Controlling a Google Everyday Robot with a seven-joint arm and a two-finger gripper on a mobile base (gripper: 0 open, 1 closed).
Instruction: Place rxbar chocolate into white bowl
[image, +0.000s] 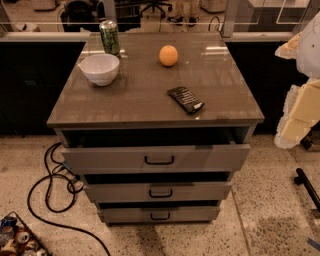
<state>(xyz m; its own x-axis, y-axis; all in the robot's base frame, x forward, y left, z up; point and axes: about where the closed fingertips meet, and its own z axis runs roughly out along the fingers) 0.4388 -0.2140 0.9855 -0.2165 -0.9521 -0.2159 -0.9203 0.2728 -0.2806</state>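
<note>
**A:** In the camera view, where does the chocolate bar (185, 99) lie?

**B:** Flat on the desk (135, 97), right of centre in the frame and near the front edge. Nothing touches it. Its long axis runs on a slant, from upper left to lower right.

**A:** And the claw?

**B:** I take the pale, blurred shape at the right edge of the frame to be the claw (296, 120). It is off the desk, past its right side and well apart from the bar. Whether it is open or closed I cannot tell. It holds nothing that I can see.

**A:** So the bar lies which way from it?

**B:** To the left in the frame and roughly level. The reach would go leftward over the desk's right edge, and I judge the claw would need turning to close across the bar's slant.

**A:** The white bowl (99, 68)?

**B:** Upper left of the desk, upright, just below the can (109, 37). The orange (168, 55) sits above the line from bar to bowl.
</note>
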